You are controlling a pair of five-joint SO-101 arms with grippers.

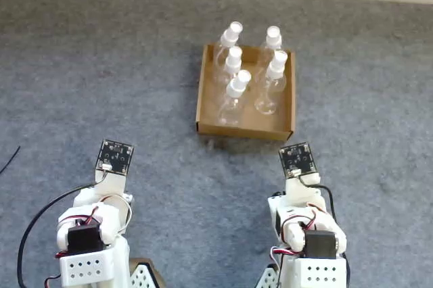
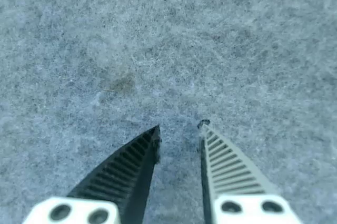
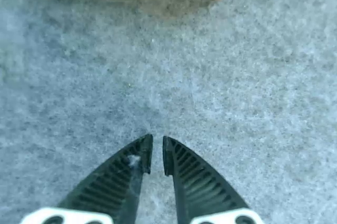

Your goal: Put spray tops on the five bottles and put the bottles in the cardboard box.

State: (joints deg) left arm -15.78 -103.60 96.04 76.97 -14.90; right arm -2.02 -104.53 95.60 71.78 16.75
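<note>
Since all five bottles (image 1: pixel 233 65) stand inside the cardboard box (image 1: pixel 243 130) with spray tops (image 1: pixel 272 36) fitted, you can log both steps as apparently done. Left end effector (image 2: pixel 180 127) hangs over the worktop (image 1: pixel 101 65), narrowly parted and empty; right end effector (image 3: pixel 156 148), near the box's corner, is almost closed and empty. Next, just confirm each top is seated.

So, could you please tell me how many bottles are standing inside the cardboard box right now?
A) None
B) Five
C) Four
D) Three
B: in the high view, five bottles, each with a white spray top, stand upright within the walls of the cardboard box.
</note>
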